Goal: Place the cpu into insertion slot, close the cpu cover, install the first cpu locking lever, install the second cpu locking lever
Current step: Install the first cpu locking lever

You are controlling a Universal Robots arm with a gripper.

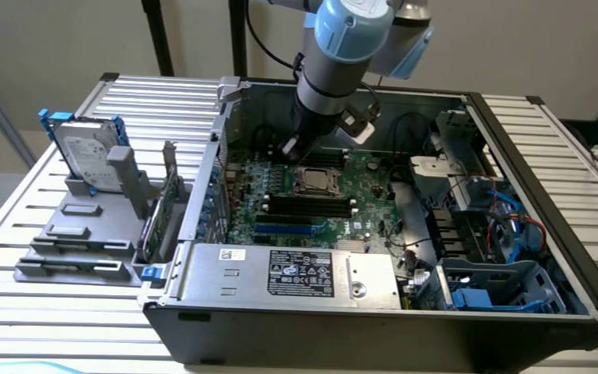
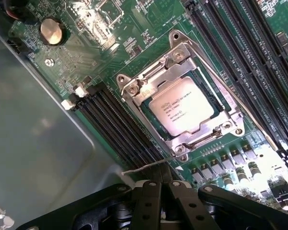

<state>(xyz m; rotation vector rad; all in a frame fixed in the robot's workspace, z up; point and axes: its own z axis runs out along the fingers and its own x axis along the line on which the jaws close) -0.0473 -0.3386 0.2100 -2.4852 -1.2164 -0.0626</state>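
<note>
Over the open computer case (image 1: 382, 335) in the exterior view, your gripper (image 1: 295, 148) hung low above the green board (image 1: 367, 210), just behind the insertion slot (image 1: 299, 190). The power supply (image 1: 289, 273) sat in front, the hard drive (image 1: 84, 152) was out on the table at the exterior view's left, and blue cables (image 1: 507, 226) lay well apart at its right. Wrist view: the cpu (image 2: 181, 110) lay seated in the slot with the cpu cover (image 2: 178, 58) down around it, so placing and closing looked done. The fingers (image 2: 150, 203) were pressed together, nothing pinched, tips just beside a thin wire lever (image 2: 149, 166); touching or not, couldn't tell. Looked like you were on a locking lever step. That calls for a steady push on a skinny wire toward its catch. Memory slots (image 2: 110, 120) crowded that side, with the case wall (image 2: 33, 134) close by.
</note>
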